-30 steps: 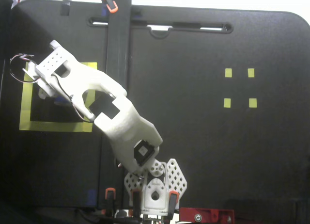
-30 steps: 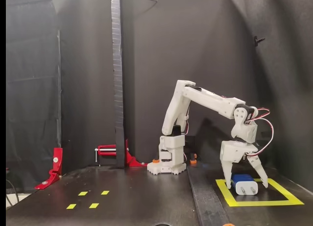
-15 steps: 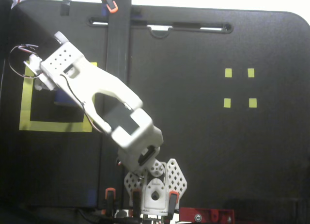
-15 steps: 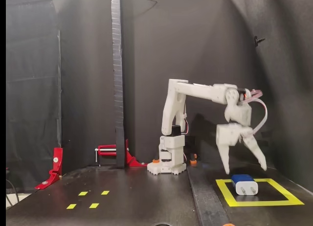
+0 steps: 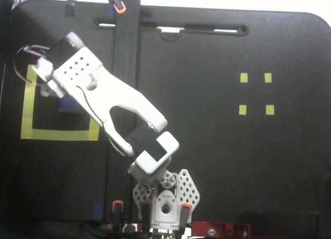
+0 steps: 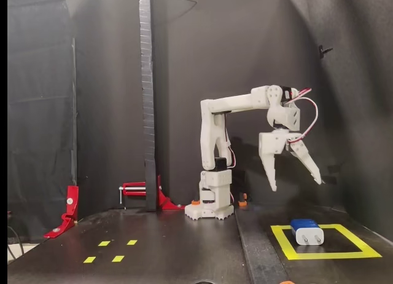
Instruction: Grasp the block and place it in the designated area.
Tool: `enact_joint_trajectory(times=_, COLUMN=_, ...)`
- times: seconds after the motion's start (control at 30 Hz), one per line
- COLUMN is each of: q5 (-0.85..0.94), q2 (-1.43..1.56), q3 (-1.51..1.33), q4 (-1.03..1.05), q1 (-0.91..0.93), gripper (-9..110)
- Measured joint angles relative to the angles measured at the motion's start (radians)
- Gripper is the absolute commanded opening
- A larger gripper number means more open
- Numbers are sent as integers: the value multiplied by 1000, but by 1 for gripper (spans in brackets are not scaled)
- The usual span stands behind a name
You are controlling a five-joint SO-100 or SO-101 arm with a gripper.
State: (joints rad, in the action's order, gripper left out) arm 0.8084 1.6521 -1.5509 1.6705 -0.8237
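Setting: a black table [image 6: 153, 247] ringed by dark drapes, with a black upright post [image 6: 146, 99] rising behind the robot's base.

Landmark: the designated area [image 6: 353, 254], a square of wide yellow tape with a black middle, lies at the right of the side-on fixed view and at the left of the fixed view from above [image 5: 57, 134].

Block: the dark-blue block [image 6: 306, 230] sits inside the square, close to the near-left part of the outline, its pale end facing the camera. From above it is partly hidden under the arm [image 5: 108, 96].

Gripper: the gripper [image 6: 296, 184] hangs well above the square and somewhat behind the block, its two fingers spread wide with nothing between them.

Other marks: four small yellow tape squares [image 6: 110, 250] lie far from the big square, on the opposite side of the robot.

Progress: judging by where the block rests, the placing looks done.

Handling: it looks like a rigid, light plastic shell with smooth, rounded sides that could slip. Should it need moving, the long flat sides near the middle offer the surest hold, away from the pale end.
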Motion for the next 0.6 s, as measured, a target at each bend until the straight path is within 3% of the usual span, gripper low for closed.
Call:
enact_joint_trajectory(times=0.17, q5=2, q2=0, q3=3, q4=5, q1=0, gripper=39)
enact_joint_trajectory(times=0.6, q5=2, q2=0, q3=5, q4=2, q1=5, gripper=12)
